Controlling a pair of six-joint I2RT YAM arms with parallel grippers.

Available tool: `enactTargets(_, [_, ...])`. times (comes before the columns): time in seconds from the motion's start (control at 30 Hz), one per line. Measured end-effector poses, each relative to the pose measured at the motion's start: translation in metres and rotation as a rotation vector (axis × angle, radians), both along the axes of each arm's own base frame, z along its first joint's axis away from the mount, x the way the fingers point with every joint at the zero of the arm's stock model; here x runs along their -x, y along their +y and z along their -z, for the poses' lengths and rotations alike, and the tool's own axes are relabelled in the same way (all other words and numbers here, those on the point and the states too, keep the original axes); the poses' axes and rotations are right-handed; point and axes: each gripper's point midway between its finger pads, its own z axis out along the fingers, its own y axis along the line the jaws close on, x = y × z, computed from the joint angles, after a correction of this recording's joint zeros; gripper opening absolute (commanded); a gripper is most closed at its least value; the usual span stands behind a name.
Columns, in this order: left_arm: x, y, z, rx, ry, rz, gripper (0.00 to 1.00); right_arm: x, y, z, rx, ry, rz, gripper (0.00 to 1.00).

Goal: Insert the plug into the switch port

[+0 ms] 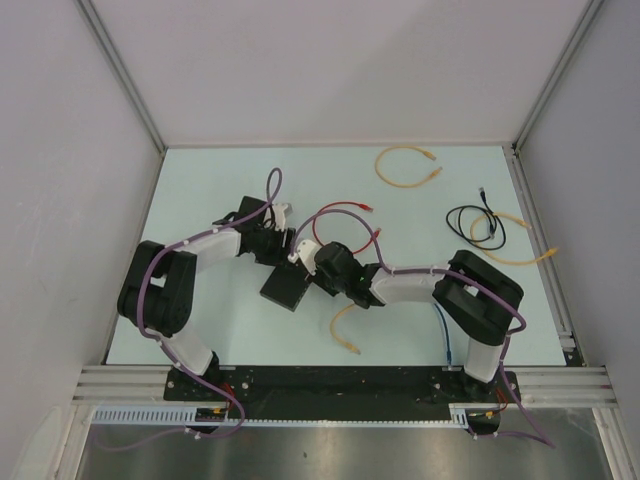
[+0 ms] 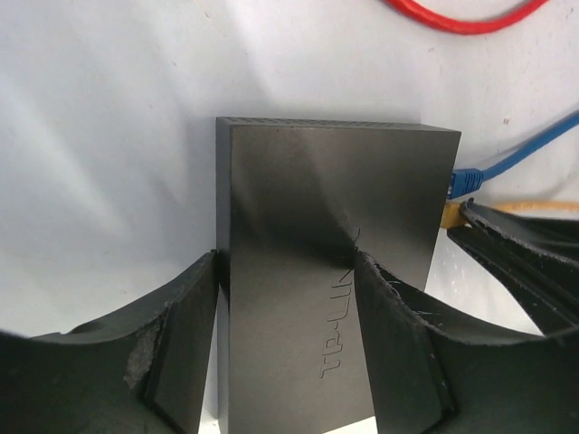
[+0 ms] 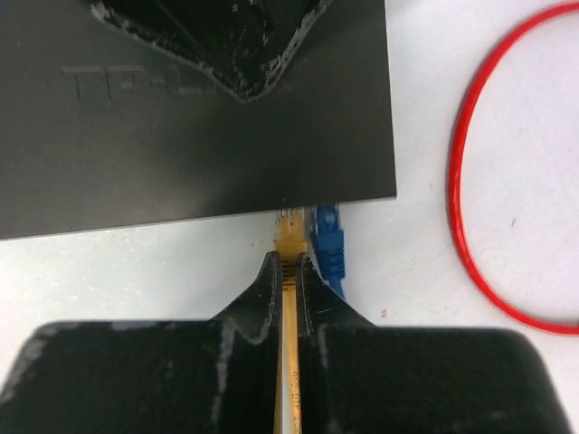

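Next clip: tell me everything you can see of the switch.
The switch is a flat, matte-black rectangular box with embossed TP-LINK lettering on top and what look like small vent holes along one side. It lies flat on the white table. The left gripper braces it, one finger against its side and the other on its top face. A blue plug meets its port edge. Beside it, the right gripper holds a yellow plug at that edge.

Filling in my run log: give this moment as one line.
left tool: open, resting on switch | right tool: shut on yellow plug | yellow plug: tip at switch edge, seating unclear | blue plug: alongside
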Motion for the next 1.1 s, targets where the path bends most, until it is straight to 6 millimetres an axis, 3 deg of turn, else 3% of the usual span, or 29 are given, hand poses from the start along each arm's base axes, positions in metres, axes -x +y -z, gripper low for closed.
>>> enactTargets(0.7, [0.011, -0.004, 0.0, -0.028, 0.017, 0.068, 0.6, -0.003, 0.0, -0.002, 0.055, 0.021, -0.11, 0.0])
enactTargets(0.93, [0.012, -0.004, -0.001, -0.053, 0.011, 0.079, 0.66, -0.004, 0.0, -0.003, 0.089, 0.036, -0.112, 0.0])
enactTargets(1.0, [0.013, -0.004, -0.001, -0.066, 0.021, 0.081, 0.67, -0.005, 0.01, -0.012, 0.051, 0.029, -0.11, 0.05])
enactTargets(1.1, [0.015, -0.006, -0.001, -0.078, 0.049, 0.081, 0.7, -0.014, 0.041, -0.044, -0.07, -0.014, -0.104, 0.19])
